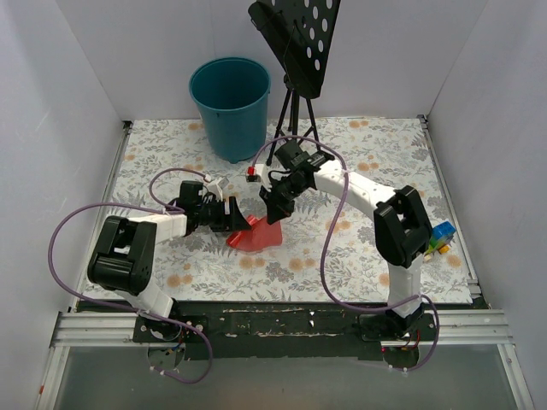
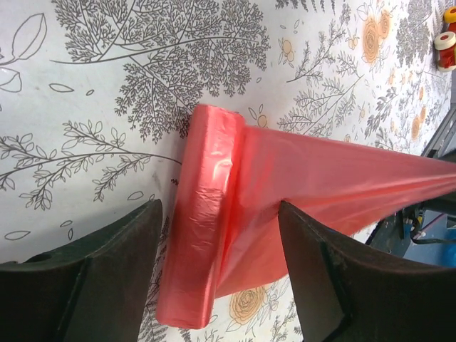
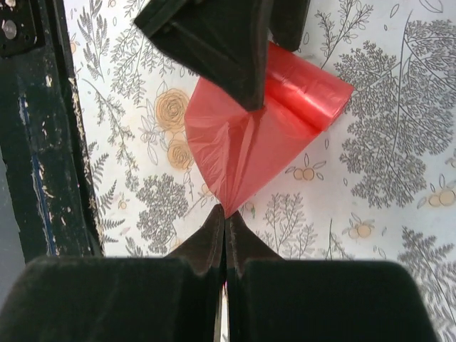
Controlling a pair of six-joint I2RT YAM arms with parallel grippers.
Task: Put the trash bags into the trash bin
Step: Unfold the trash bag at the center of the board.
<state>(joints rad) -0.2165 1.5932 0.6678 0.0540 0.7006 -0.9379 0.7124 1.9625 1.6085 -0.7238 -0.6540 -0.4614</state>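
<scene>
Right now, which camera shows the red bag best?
The right wrist view: most of the red bag shows, roll to the tip pinched by the right end effector. Left wrist crops it close up; the top view shows a small red patch.

white-and-black arms (image 1: 366,190), purple cables (image 1: 323,260), black fingers (image 2: 78,285)

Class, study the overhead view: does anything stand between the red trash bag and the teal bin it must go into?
Nothing large does. Between the trash bag and the bin lie only a small red-and-white object and the right arm's purple cable loop. The black tripod stand sits just right of the bin, off the direct line.
</scene>
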